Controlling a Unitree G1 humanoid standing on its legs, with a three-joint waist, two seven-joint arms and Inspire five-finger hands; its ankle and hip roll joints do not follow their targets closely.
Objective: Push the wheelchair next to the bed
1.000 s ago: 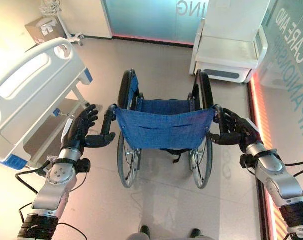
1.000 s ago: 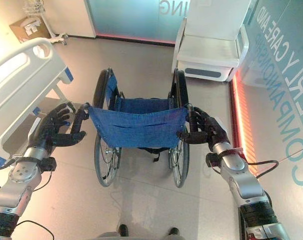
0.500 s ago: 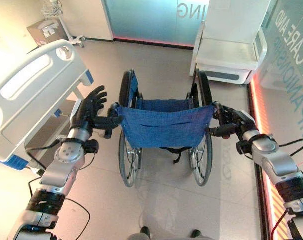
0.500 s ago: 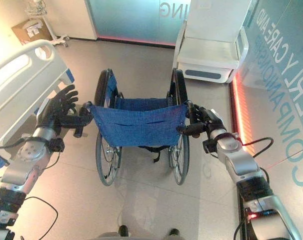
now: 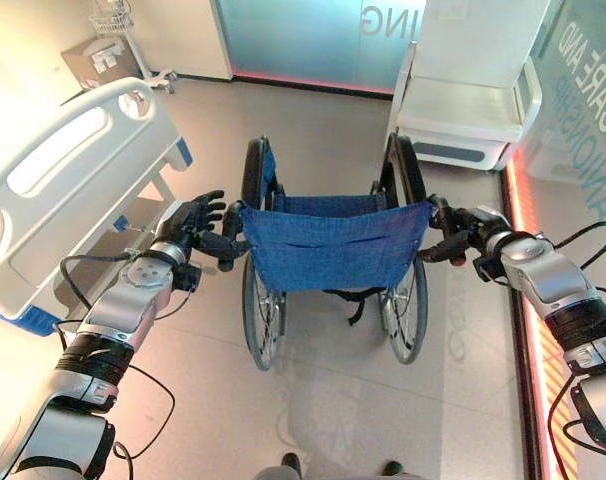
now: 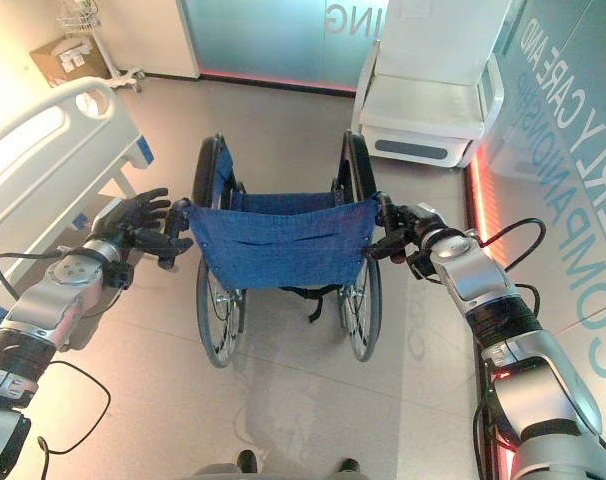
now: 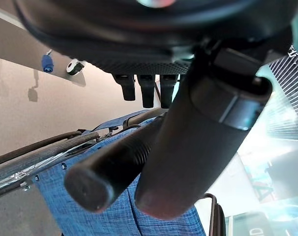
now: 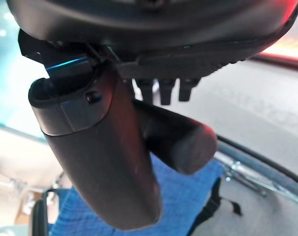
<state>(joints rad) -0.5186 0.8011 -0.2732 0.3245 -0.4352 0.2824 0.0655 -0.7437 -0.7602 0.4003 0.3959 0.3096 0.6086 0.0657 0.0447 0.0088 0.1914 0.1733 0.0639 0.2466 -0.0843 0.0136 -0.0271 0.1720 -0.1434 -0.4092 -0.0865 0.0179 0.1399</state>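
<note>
1. My left hand (image 5: 188, 225) lay against the wheelchair's left push handle (image 7: 107, 169), with the fingers (image 5: 211, 202) straight and fanned out toward it, not wrapped round it.
2. From the left wrist, my thumb (image 7: 198, 147) crossed beside the ribbed black grip, whose round end pointed back toward me.
3. My right hand (image 6: 408, 228) was at the right push handle (image 8: 181, 140), with the fingers nearly straight.
4. From the right wrist, the thumb (image 8: 107, 167) ran beside that grip and the fingertips (image 8: 161, 91) showed just beyond it; the hand was open at the handle.
5. The wheelchair (image 5: 328, 250) stood straight in front of me, between my two hands, with its blue cloth back (image 6: 283, 245) facing me and stretched between the two handles.
6. Its two big wheels (image 5: 258, 320) rested on the pale floor (image 5: 313, 410), one under each handle.
7. The bed (image 5: 53, 200) lay to the left of the wheelchair, its white end board nearest the chair, and a strip of floor remained between them, so the chair stood near the bed but apart from it.
8. Beyond the wheelchair and to its right stood a white armchair (image 5: 473, 100).
9. Far beyond the wheelchair on its left, past the bed, sat a cardboard box (image 5: 98, 60) beside a white wire stand (image 5: 118, 25).
</note>
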